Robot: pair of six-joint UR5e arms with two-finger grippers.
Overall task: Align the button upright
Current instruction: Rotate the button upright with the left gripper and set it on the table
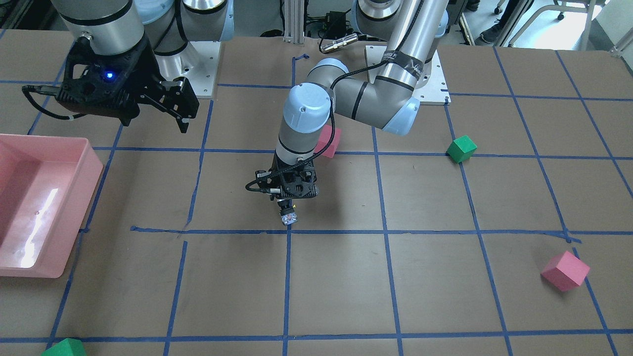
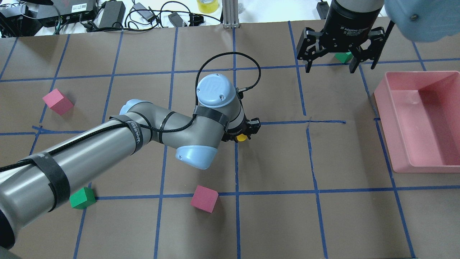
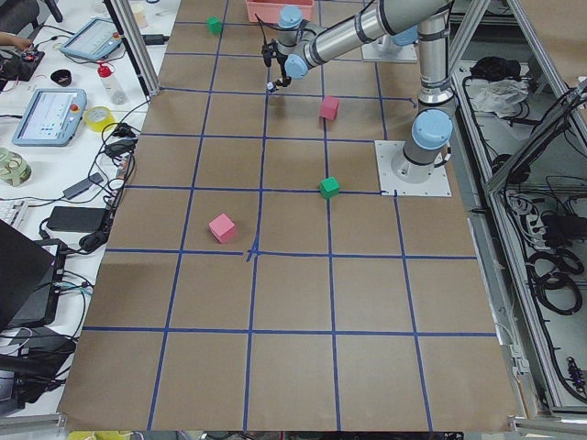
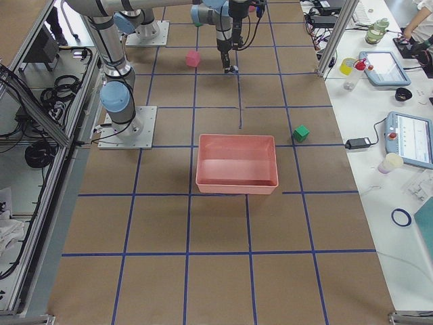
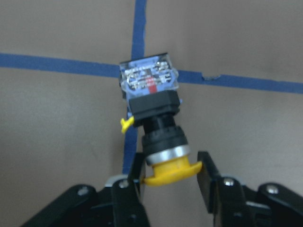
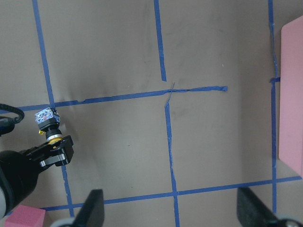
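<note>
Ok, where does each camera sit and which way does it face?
Front-facing: across the table, facing the robot; both arms, left gripper holding the button.
Overhead: behind the shoulders, looking forward and down; left arm, open right gripper.
Exterior left: table's left end, along it; left arm nearer.
Exterior right: opposite end; right arm nearer, pink bin central.
Left wrist: down past its fingers at the button.
Right wrist: down at the table; shares that button.
</note>
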